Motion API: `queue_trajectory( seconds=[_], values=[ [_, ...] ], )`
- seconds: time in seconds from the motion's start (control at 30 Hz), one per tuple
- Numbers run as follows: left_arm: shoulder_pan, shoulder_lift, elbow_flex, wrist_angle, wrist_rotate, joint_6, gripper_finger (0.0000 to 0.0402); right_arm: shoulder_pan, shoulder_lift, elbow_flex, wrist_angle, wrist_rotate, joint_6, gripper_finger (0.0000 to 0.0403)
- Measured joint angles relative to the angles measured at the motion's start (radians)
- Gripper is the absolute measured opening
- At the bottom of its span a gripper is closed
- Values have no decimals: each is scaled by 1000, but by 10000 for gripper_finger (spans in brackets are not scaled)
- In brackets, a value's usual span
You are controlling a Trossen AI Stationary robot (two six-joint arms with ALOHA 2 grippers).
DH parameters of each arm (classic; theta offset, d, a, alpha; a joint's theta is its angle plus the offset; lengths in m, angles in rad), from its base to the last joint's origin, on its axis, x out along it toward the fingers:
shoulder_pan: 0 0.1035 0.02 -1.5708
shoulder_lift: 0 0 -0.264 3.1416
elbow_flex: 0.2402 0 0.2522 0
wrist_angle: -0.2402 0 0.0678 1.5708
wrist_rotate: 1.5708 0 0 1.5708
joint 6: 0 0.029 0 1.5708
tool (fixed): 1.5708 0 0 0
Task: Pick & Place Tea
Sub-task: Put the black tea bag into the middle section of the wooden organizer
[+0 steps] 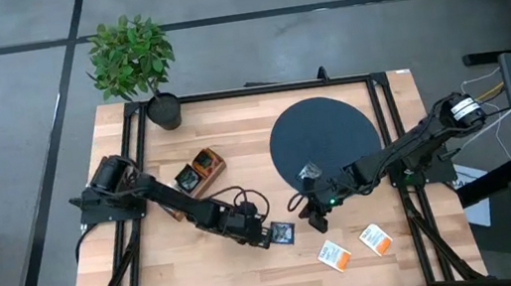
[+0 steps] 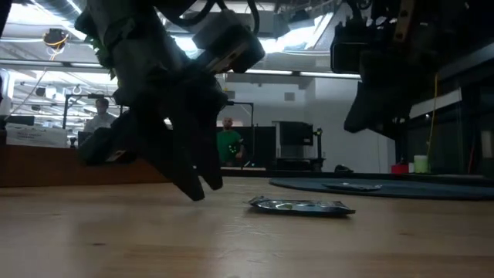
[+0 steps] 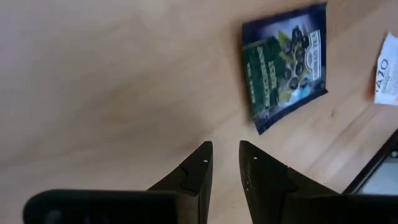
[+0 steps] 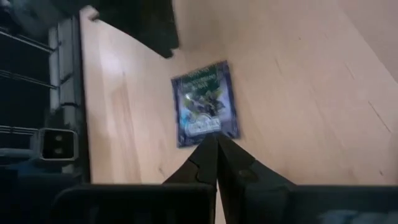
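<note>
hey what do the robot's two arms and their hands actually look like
Both arms are dark, jointed and slim, with black cables looping along them; the right arm has a pale, banded section near its base. A small green light glows by its wrist. The left hand and right hand each end in two black, wedge-shaped fingers that taper to points.

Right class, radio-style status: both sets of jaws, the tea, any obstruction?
Left gripper jaws slightly apart, empty, beside dark blue sachet. Right gripper jaws shut, empty, near it. Sachet flat on table. Nothing in the way.

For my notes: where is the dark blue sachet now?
In the high view, the dark blue sachet lies flat on the table, front centre, between the left gripper and the right gripper.
</note>
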Motion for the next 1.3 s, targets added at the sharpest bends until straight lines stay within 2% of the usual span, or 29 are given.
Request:
queue_trajectory(
  seconds=[0.5, 0.8, 1.3],
  values=[
    [-17, 4, 0, 5, -127, -98, 75, 45, 144, 0, 151, -26, 25, 8],
    [17, 51, 1, 162, -105, -95, 75, 45, 206, 15, 202, -81, 21, 9],
    [40, 59, 1, 129, -73, -44, 75, 45, 215, 51, 144, -84, -19, 9]
  ],
)
